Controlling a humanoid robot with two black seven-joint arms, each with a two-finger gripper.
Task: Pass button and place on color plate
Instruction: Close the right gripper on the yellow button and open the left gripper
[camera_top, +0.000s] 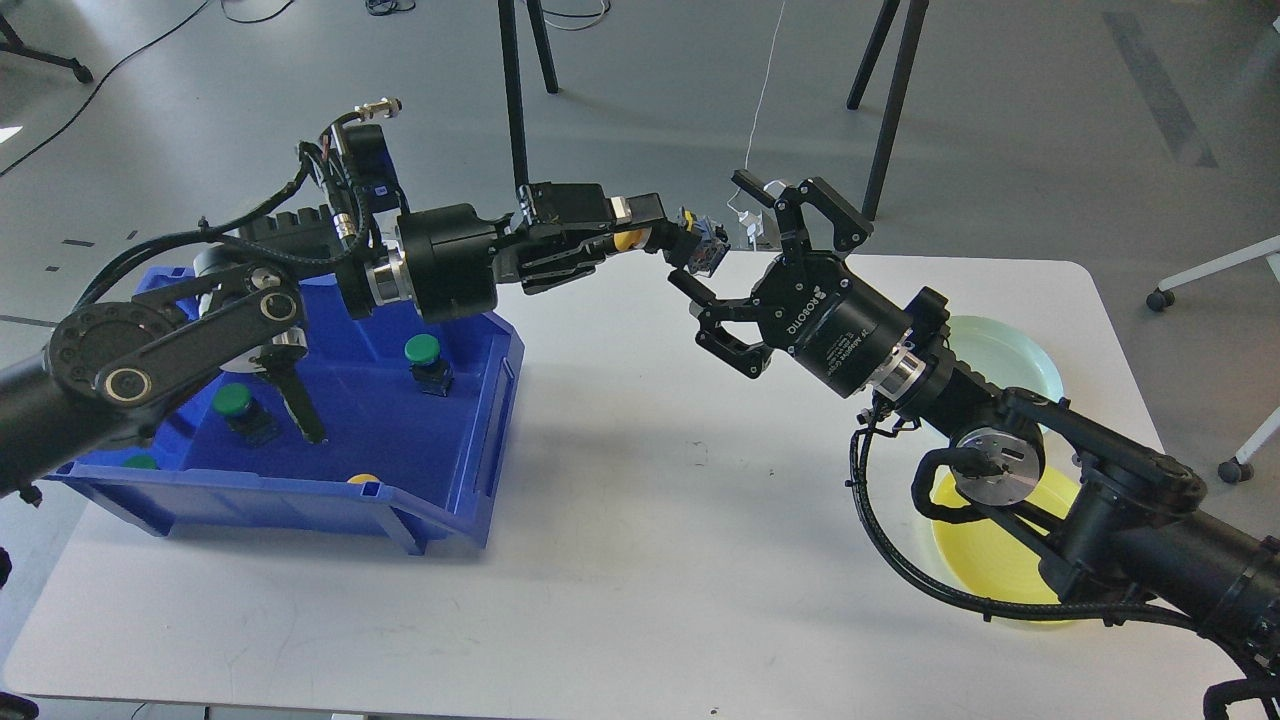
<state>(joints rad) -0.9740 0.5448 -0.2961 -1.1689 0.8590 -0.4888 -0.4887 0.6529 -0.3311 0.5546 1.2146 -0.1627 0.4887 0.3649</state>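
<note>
left gripper (650, 240) clamps yellow button (632, 240) — right gripper (745, 270) spread wide beside it.

You're looking at a matt white table (640, 520), smooth with faint scuffs. The blue bin (470, 440) is showing as moulded plastic with a slight sheen. The green buttons (422, 348) are looking like glossy plastic caps. The right gripper (745, 270) is wearing matt black casing with printed lettering, and a bare metal ring is shining at its wrist. The left gripper (655, 240) is gripping the yellow button (630, 240), glossy plastic. The yellow plate (985, 555) and pale green plate (1010, 355) are looking smooth and semi-glossy.
</note>
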